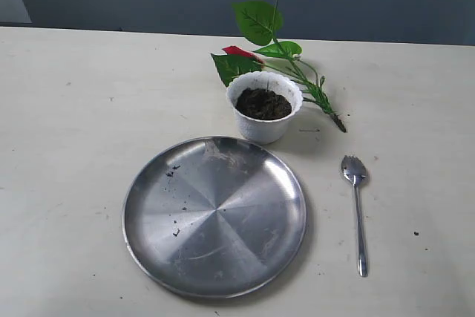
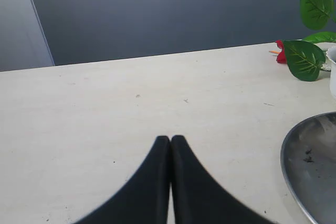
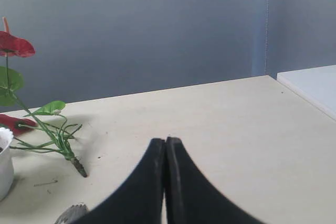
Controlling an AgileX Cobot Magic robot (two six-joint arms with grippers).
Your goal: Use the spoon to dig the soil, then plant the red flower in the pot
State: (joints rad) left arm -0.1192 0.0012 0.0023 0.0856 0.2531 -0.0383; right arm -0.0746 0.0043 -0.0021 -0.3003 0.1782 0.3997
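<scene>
Overhead exterior; low, table-level wrist views

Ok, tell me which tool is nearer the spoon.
Right. The right tool, shut, has the spoon bowl at its view's lower edge. The left tool, shut, sees the plate rim, which lies between.

Left gripper (image 2: 170, 139) closed over bare table (image 2: 131, 108), plate (image 2: 304, 166) nearby.
</scene>
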